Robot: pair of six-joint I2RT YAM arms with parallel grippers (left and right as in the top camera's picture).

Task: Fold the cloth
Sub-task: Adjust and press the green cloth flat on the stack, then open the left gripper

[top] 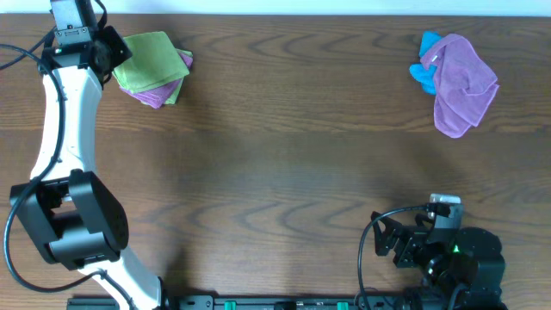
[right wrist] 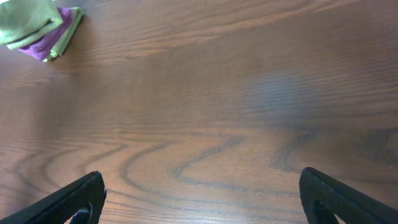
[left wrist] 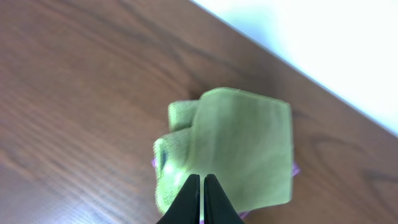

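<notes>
We see a bench (top: 275, 164) of dark brown wood with a wavy grain, and beyond its far edge a white strip (top: 284, 6) of the room; what this strip is, we cannot tell.

The cloth (top: 148, 58) lies in the far left corner of the bench, close to the far edge. It is folded to a nearly square packet. We see it turned a little against the bench edges, one corner pointing to the right edge, and its slightly longer side runs more or less along the far edge. In the left wrist view the top layer is smooth and one side is bunched. It rests on a purple cloth (top: 157, 96), which shows at the near side and the right side.

The left claw (left wrist: 202, 198) is at the left side of the cloth, with both fingers pressed together over its border. We cannot tell if some fabric is pinched between them.

The right claw (right wrist: 200, 182) is near the near right corner, above bare wood, with its fingers (right wrist: 74, 200) wide apart and holding nothing.

In the far right corner a second purple cloth (top: 465, 84) lies crumpled, touching a small blue cloth (top: 425, 71).
</notes>
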